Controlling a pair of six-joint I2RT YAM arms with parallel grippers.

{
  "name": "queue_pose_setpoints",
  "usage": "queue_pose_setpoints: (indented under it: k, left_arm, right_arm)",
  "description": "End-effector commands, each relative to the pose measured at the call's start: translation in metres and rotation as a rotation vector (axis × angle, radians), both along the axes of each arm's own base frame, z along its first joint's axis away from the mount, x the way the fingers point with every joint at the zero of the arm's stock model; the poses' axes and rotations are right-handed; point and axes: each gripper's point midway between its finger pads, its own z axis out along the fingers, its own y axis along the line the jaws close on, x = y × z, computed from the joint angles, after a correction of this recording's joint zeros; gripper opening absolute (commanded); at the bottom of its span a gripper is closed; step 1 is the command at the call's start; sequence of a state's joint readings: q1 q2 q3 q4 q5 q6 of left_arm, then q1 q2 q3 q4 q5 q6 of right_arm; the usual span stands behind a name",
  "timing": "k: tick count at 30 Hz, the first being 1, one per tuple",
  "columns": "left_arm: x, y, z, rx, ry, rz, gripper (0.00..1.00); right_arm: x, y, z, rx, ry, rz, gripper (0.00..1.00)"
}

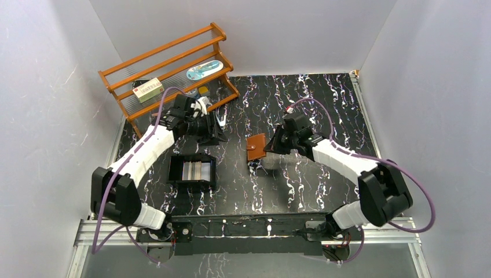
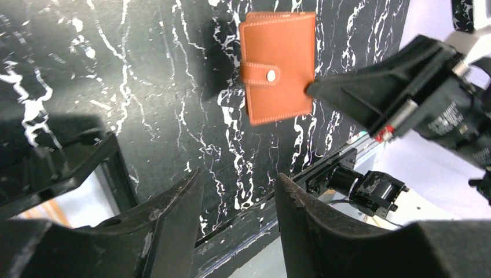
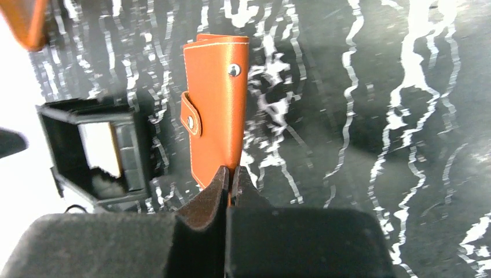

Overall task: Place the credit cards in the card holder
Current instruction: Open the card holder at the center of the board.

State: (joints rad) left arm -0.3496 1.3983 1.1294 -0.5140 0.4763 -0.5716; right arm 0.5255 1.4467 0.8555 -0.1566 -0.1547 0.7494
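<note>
From above, the credit cards (image 1: 194, 171) in the black tray (image 1: 173, 174) are too small to count, and the print on the box (image 1: 149, 90) on the wooden shelf (image 1: 168, 46) cannot be read. The card holder's (image 3: 217, 104) near edge is hidden between the right gripper's (image 3: 230, 179) pads. The left wrist view cuts the tray off at its left edge.

Card holder (image 1: 256, 147) orange-brown leather with pale stitching and a silvery stud; table (image 1: 324, 98) black with white marble-like veining; tray (image 1: 173, 169) black, holding silver-grey and white credit cards (image 1: 195, 171); rack (image 1: 168, 63) orange-brown wood; arms (image 1: 145, 153) white with black joints, cables (image 1: 310, 99) purple; walls (image 1: 289, 35) pale grey.
</note>
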Motion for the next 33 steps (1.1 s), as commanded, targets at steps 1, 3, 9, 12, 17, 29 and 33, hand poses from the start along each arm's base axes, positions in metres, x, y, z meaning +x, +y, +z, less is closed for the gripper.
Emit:
queue_pose_setpoints:
  k: [1, 3, 9, 12, 17, 29, 33]
  left_arm:
    - [0.006, -0.034, 0.032, -0.101, -0.046, -0.068, 0.46]
    - [0.002, -0.048, 0.029, -0.109, -0.040, -0.098, 0.45]
    - [0.000, -0.070, 0.026, -0.090, -0.090, -0.118, 0.36]
    - [0.001, -0.075, 0.022, -0.089, -0.094, -0.130, 0.47]
    - [-0.002, -0.082, 0.006, -0.079, -0.068, -0.163, 0.50]
    - [-0.024, -0.080, -0.062, 0.061, 0.046, -0.159, 0.48]
    - [-0.026, -0.089, -0.080, 0.104, 0.068, -0.177, 0.47]
  right_arm:
    - [-0.004, 0.020, 0.048, 0.116, -0.108, -0.030, 0.00]
    - [-0.008, 0.026, 0.058, 0.147, -0.124, -0.044, 0.00]
    - [-0.018, 0.045, 0.081, 0.183, -0.175, -0.004, 0.00]
    - [-0.024, 0.055, 0.090, 0.182, -0.202, 0.034, 0.00]
    - [-0.030, 0.066, 0.098, 0.203, -0.229, 0.058, 0.00]
    - [-0.042, 0.041, 0.050, 0.120, -0.182, -0.042, 0.00]
    - [-0.049, 0.030, 0.020, 0.072, -0.141, -0.061, 0.00]
